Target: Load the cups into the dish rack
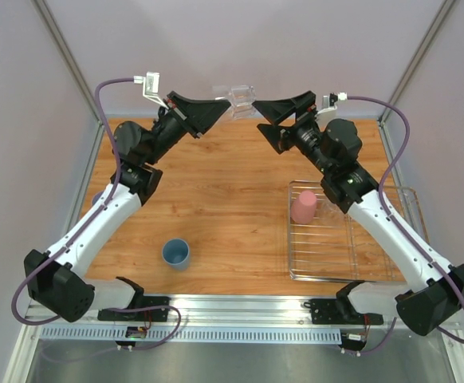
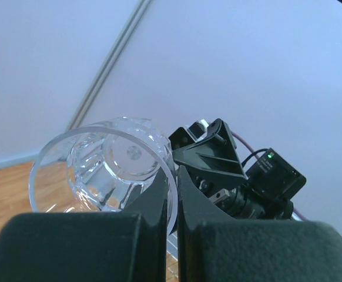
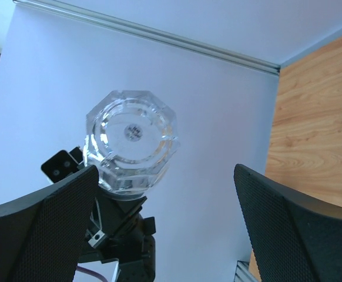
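Note:
My left gripper [image 1: 224, 107] is shut on the rim of a clear glass tumbler [image 1: 240, 97], held in the air over the table's far edge. In the left wrist view one finger sits inside the tumbler [image 2: 109, 170] and one outside, pinching its wall. My right gripper [image 1: 264, 118] faces it, open, just to the right. In the right wrist view the tumbler's base [image 3: 131, 141] points at me, off toward my left finger [image 3: 42, 223] and beyond the fingertips. A pink cup [image 1: 303, 207] stands upside down in the dish rack [image 1: 320, 259]. A blue cup [image 1: 176, 254] stands on the table.
The silver wire rack lies at the right front, partly under my right arm. Something clear [image 1: 332, 212] shows in the rack beside the pink cup. Grey walls close off the back and sides. An aluminium rail [image 1: 240, 307] runs along the near edge.

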### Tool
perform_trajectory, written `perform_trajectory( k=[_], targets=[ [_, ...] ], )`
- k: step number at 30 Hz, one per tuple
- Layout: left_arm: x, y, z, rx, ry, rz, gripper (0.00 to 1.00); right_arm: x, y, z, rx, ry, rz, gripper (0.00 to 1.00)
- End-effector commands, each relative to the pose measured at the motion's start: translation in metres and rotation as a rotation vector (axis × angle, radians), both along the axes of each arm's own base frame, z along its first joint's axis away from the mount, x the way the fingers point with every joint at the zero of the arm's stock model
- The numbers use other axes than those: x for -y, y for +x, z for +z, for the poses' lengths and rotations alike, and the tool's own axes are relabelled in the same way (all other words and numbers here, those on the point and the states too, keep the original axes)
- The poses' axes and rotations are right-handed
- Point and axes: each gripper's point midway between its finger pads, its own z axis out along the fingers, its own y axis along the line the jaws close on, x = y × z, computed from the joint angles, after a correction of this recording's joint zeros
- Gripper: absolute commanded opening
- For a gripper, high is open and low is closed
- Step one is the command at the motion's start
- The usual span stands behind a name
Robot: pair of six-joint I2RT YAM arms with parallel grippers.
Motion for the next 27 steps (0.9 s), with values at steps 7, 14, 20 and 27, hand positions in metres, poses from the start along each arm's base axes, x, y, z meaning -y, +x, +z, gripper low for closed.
perform_trajectory(
  k=[7, 14, 20, 27],
  targets=[
    [0.0, -0.016, 0.024, 0.123, -0.043, -0.018, 0.0, -0.007, -0.008, 0.053, 0.115, 0.146, -0.049, 1.0],
    [0.013, -0.019, 0.001, 0.223, 0.137, 0.13, 0.0, -0.026, 0.005, 0.052, 0.091, 0.165, -0.078, 1.0],
    [0.005, -0.016, 0.002, 0.236, 0.14, 0.204, 0.0, -0.019, 0.012, 0.062, 0.099, 0.202, -0.149, 0.98],
    [0.006, -0.016, -0.003, 0.238, 0.14, 0.202, 0.0, -0.026, 0.017, 0.063, 0.109, 0.19, -0.137, 0.89]
  ],
)
